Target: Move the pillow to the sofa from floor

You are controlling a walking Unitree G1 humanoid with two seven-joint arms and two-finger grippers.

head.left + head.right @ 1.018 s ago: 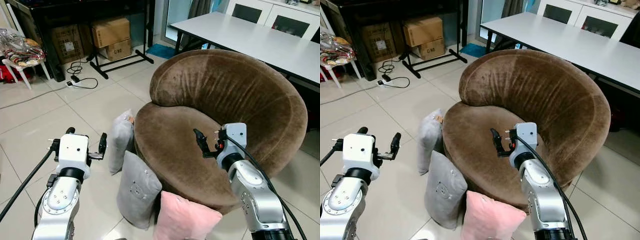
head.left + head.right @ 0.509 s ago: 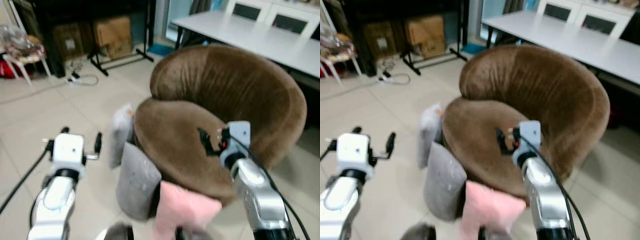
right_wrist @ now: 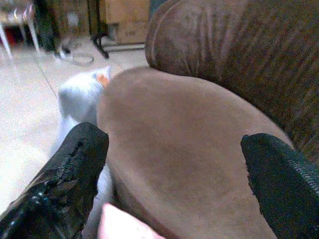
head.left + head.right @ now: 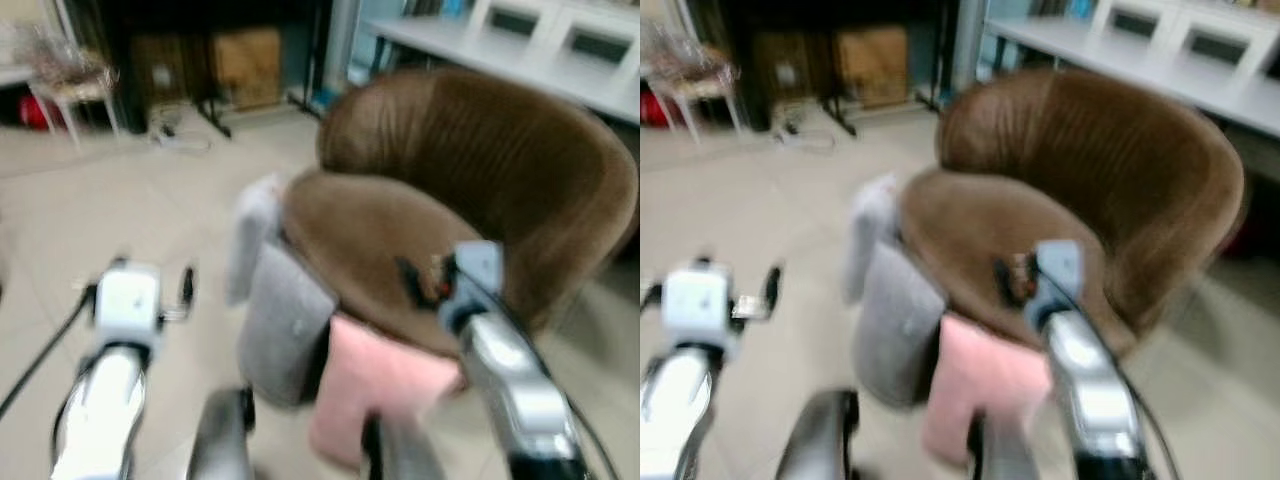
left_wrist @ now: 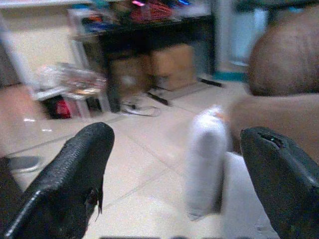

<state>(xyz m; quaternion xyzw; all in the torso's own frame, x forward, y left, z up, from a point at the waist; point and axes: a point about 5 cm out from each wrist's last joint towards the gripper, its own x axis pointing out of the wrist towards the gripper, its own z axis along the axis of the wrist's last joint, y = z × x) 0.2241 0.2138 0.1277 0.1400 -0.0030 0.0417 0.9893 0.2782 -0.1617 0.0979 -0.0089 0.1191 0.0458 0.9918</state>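
Pillows lean on the floor against the front of the round brown sofa (image 4: pixel 470 180). The pink pillow (image 4: pixel 375 385) is nearest the robot. It stands on the tile floor (image 4: pixel 120 220) and touches the sofa's front edge. Just beside it is a grey pillow (image 4: pixel 285 325), and past that one a paler grey pillow (image 4: pixel 255 235) leans on the sofa's side. None of them is on the seat.

The right end effector (image 4: pixel 412 283) is up over the sofa seat. In the right wrist view its two black fingers (image 3: pixel 62 186) are spread wide apart and hold nothing. Between them are the brown seat, the sofa's curved back, the pale pillow and a corner of the pink one.

The left end effector (image 4: pixel 185 290) is out over the bare floor, to the left of the pillows. In the left wrist view its fingers (image 5: pixel 70 174) are spread wide too, with nothing between them. The paler grey pillow stands ahead of it, next to the sofa.

The head views are blurry. Far behind are cardboard boxes (image 4: pixel 245 65) under a dark shelf, a cable (image 4: pixel 175 130) on the floor, and a long white table (image 4: pixel 520 50) behind the sofa.
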